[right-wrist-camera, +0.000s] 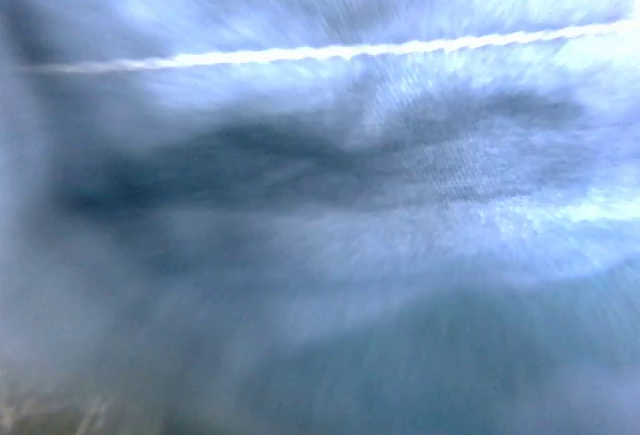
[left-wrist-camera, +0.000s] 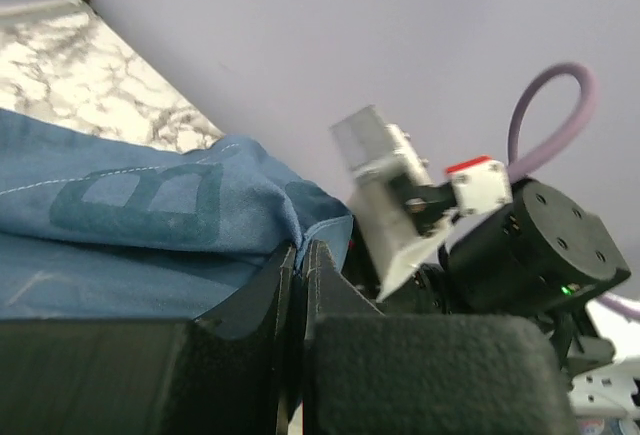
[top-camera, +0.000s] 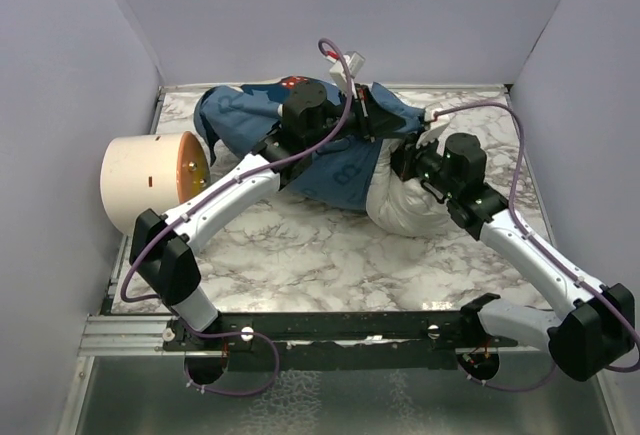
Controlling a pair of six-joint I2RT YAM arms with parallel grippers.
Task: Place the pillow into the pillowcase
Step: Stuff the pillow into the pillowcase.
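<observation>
Left gripper (left-wrist-camera: pixel 301 255) is pinched tight on the pillowcase (left-wrist-camera: pixel 130 205) edge. Right gripper (top-camera: pixel 408 162) is buried in cloth beside the pillow (top-camera: pixel 408 211), can't tell its state.

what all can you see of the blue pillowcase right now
The floppy blue fabric pillowcase lies crumpled at the far side of the marble-patterned table, printed with large letters. It partly covers the plump white pillow. The left claw is shut on its hemmed edge; the right wrist view shows only blurred blue cloth.
</observation>
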